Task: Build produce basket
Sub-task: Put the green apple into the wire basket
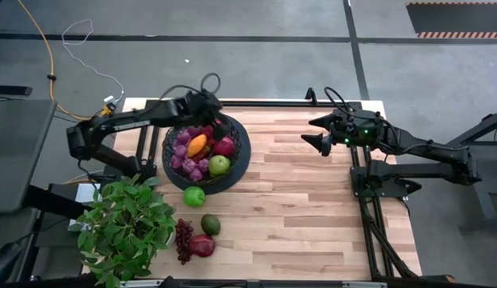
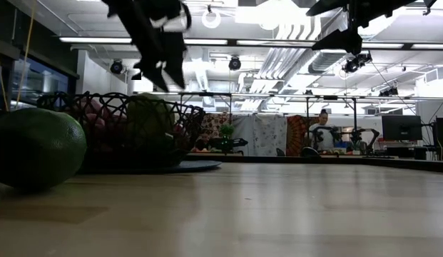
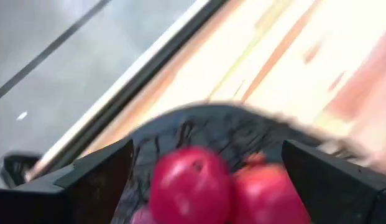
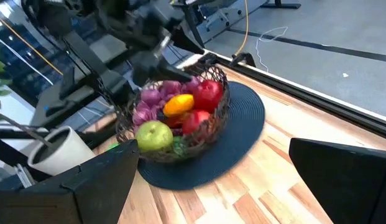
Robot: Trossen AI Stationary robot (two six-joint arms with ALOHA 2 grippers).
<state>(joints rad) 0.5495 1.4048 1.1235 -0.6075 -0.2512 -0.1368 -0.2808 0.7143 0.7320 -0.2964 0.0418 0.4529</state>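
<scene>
High view: round black wire-mesh basket (image 1: 206, 154) on dark mat, already holding produce; left gripper (image 1: 218, 120) over its far rim, fingers spread, empty. Green apple (image 1: 194, 195), avocado (image 1: 210, 224), dark grapes (image 1: 183, 239) near basket, toward potted plant (image 1: 126, 226). Right gripper (image 1: 314, 133) well apart from basket, spread, waiting.

Low view: left gripper above basket.

Left wrist view: red pomegranates (image 3: 190, 183) in basket under spread fingers.

Judgement: lift clear of rim before reaching for apple.

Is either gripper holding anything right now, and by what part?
Nothing is held: the left gripper is open above the basket, and the right gripper is open, empty.
</scene>
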